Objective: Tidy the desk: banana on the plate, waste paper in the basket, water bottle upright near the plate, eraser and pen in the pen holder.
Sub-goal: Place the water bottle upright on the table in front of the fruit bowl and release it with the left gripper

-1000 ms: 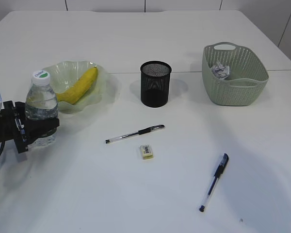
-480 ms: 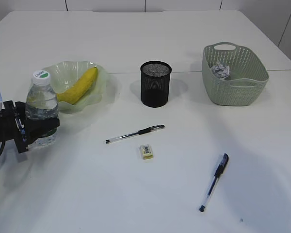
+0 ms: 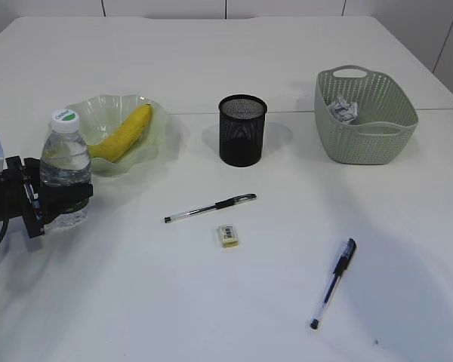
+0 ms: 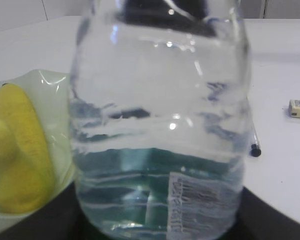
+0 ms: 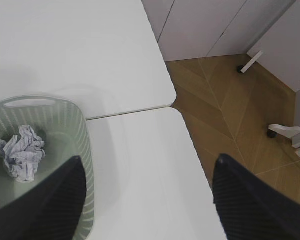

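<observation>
The water bottle (image 3: 64,160) stands upright just left of the green plate (image 3: 163,124), and my left gripper (image 3: 65,200) is shut on its lower half. From the left wrist the bottle (image 4: 160,115) fills the view, with the banana (image 4: 20,150) beside it. The banana (image 3: 125,133) lies on the plate. Crumpled waste paper (image 3: 344,110) sits in the green basket (image 3: 366,139). A black pen (image 3: 211,207), a yellow eraser (image 3: 228,234) and a blue pen (image 3: 334,281) lie on the table in front of the black mesh pen holder (image 3: 242,130). My right gripper (image 5: 147,165) hangs open and empty above the table beside the basket (image 5: 85,150).
The table's right edge and the wooden floor (image 5: 230,100) show in the right wrist view. A seam between two tabletops runs behind the basket.
</observation>
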